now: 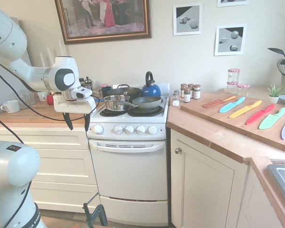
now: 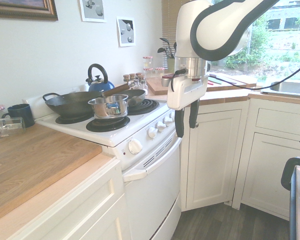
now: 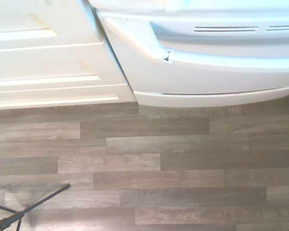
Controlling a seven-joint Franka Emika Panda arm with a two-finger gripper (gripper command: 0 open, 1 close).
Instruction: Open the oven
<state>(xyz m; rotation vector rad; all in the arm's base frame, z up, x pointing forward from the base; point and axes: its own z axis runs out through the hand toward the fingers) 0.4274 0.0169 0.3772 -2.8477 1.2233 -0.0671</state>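
While jaws hang parted, oven point(image 1: 154, 136) near, door point(image 1: 128, 171) closed

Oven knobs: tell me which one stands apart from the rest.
The leftmost knob in the first exterior view; a wider gap separates it from the other four.

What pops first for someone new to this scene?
Probably the row of bright knives on the cutting board, right of the oven. Next, the blue kettle at the back of the hob, behind the pans. Then the hand, open and pointing down in front of the oven's left side.
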